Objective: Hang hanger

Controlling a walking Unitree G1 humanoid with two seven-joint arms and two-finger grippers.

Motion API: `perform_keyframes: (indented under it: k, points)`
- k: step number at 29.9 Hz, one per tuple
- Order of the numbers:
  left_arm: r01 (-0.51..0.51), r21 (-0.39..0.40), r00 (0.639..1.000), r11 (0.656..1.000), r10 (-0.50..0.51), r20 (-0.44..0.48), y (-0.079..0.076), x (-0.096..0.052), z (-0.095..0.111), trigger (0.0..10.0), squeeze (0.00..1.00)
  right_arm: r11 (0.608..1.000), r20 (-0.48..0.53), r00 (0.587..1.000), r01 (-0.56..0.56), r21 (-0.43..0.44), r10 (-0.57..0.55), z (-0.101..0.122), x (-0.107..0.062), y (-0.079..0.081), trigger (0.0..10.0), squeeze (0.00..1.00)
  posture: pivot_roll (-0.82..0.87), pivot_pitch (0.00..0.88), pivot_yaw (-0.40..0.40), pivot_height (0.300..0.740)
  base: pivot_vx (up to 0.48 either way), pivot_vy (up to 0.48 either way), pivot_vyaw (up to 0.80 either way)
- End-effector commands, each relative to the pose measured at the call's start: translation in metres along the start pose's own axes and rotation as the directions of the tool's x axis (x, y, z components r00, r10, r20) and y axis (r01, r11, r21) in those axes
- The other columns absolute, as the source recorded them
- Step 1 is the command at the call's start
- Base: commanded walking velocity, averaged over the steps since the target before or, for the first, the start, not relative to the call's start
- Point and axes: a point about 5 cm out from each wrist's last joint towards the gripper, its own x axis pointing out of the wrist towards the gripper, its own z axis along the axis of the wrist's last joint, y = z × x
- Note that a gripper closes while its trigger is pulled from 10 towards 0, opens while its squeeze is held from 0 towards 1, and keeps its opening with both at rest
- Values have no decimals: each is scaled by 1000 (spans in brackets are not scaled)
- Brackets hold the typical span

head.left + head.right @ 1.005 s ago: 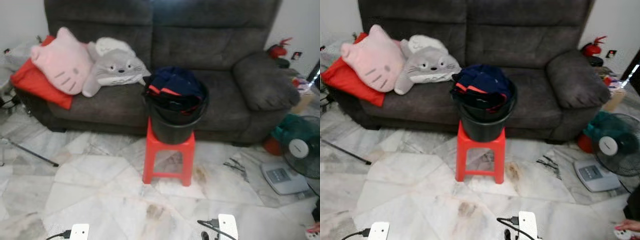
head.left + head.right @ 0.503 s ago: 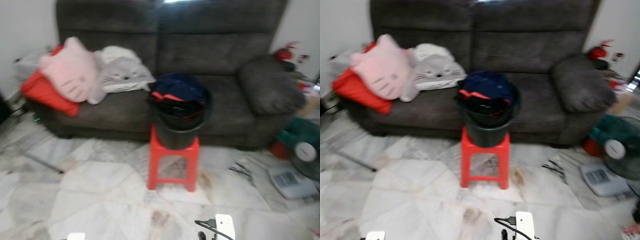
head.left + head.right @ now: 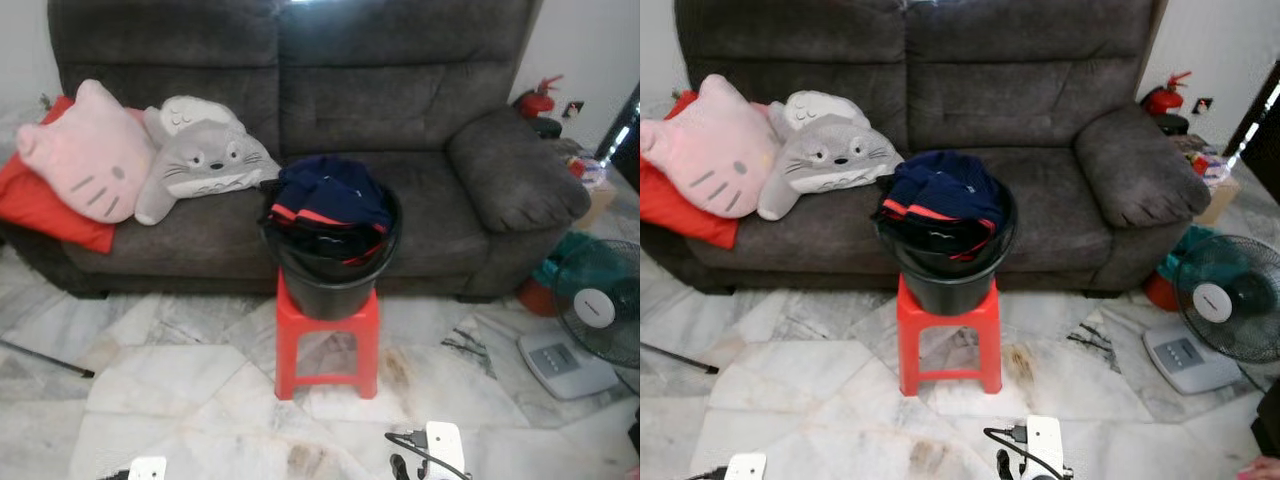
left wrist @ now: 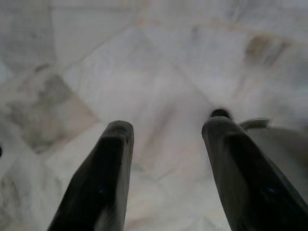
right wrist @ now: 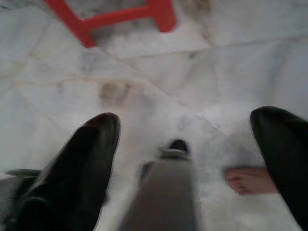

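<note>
A black bucket (image 3: 330,270) heaped with dark navy and red clothes (image 3: 330,200) stands on a red plastic stool (image 3: 327,335) in front of a dark grey sofa (image 3: 420,110). No hanger can be made out. Both my arms hang low at the bottom edge, the left arm (image 3: 147,467) and the right arm (image 3: 440,445). My left gripper (image 4: 168,126) is open over bare marble floor, holding nothing. Also open and holding nothing, my right gripper (image 5: 186,118) points at the floor a little short of the stool's legs (image 5: 159,12).
A pink cat cushion (image 3: 85,150), a grey plush (image 3: 200,155) and a red cushion (image 3: 40,205) lie on the sofa's left. At right stands a floor fan (image 3: 1225,300). A black rod (image 3: 45,358) lies on the floor. A person's bare foot (image 5: 250,180) is near my right gripper.
The head camera has swung, so the whole picture shifted and is sharp again after the blur. Bucket, stool and sofa stayed put. Both arms still hang low.
</note>
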Motion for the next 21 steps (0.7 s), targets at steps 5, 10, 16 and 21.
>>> perform_keyframes:
  k: [5,10,16,21]
  points:
    - [-19,-1,1000,1000,19,-16,10,-1,-5,10000,0,1000,16,1000,-9,9,9,6,1,4,10000,0,-41,0,29,740,216,0,0]
    - [-19,-2,1000,1000,19,-11,5,-1,-6,10000,0,1000,20,1000,-11,11,11,7,1,4,10000,0,-38,0,26,740,0,0,0]
    - [-13,-9,1000,1000,13,-10,-1,-1,-6,10000,0,1000,23,1000,-10,13,10,7,1,3,10000,0,-37,0,21,740,0,0,0]
    - [-13,-17,1000,1000,13,-14,0,-2,-8,10000,0,1000,25,1000,-10,13,9,7,1,3,10000,0,-37,0,21,740,0,0,0]
